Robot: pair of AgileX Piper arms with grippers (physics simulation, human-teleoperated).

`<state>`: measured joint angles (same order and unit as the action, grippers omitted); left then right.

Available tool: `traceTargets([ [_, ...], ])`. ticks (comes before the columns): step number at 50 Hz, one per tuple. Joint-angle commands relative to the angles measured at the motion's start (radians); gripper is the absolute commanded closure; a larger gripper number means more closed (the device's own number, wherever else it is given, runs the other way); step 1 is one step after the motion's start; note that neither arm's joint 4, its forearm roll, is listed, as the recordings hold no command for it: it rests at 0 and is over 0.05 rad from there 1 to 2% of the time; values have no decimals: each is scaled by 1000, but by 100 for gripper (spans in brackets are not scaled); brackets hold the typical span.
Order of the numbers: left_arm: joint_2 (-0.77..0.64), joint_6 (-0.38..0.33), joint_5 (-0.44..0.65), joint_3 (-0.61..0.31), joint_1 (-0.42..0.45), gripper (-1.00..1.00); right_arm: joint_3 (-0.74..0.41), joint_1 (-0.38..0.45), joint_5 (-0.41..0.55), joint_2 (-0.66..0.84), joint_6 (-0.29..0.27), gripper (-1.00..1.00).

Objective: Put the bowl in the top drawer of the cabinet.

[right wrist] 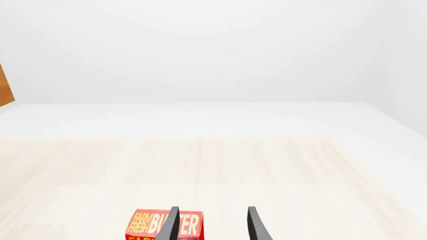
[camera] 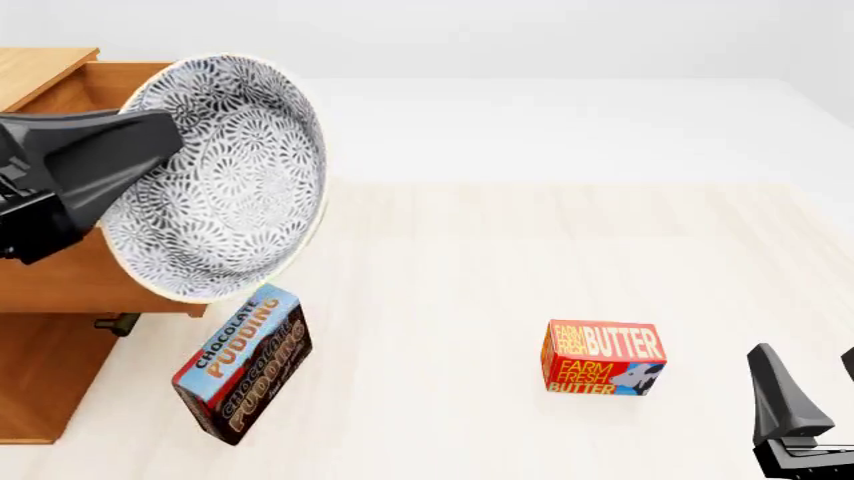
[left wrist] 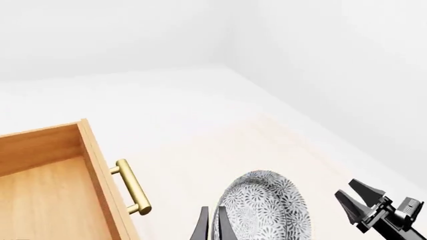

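Observation:
The bowl [camera: 220,180], white with a dark speckle pattern, hangs tilted on its edge high above the table. My left gripper [camera: 158,135] is shut on its rim. In the left wrist view the bowl [left wrist: 263,207] sits beside the fingers [left wrist: 203,225], just off the handle side of the top drawer [left wrist: 47,190]. That drawer is pulled out and its brass handle [left wrist: 132,187] shows. The cabinet [camera: 40,370] stands at the left edge. At the near right, my right gripper [camera: 814,375] is open with nothing in it.
A chocolate pudding box [camera: 247,365] leans by the cabinet's front. A red butter box [camera: 603,358] lies right of centre, just ahead of the right gripper [right wrist: 212,225]. The right arm's gripper [left wrist: 380,210] shows in the left wrist view.

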<state>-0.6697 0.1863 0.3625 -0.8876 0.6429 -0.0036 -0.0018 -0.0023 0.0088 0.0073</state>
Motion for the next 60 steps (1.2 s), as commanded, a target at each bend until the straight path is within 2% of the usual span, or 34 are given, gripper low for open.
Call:
traceTargets([
  [1, -3, -10, 10, -55, -70, 100, 0, 0, 0, 0, 0, -100],
  [7, -38, -22, 14, -91, -126, 100, 0, 0, 0, 0, 0, -100],
  [13, -50, -34, 20, -122, -140, 100, 0, 0, 0, 0, 0, -100],
  [26, -89, -42, 33, -179, -231, 100, 0, 0, 0, 0, 0, -100],
  [38, -115, -22, 42, -217, -322, 100, 0, 0, 0, 0, 0, -100],
  [54, -173, 7, 28, -241, -382, 100, 0, 0, 0, 0, 0, -100],
  [60, -223, 41, 15, -254, -438, 100, 0, 0, 0, 0, 0, -100],
])
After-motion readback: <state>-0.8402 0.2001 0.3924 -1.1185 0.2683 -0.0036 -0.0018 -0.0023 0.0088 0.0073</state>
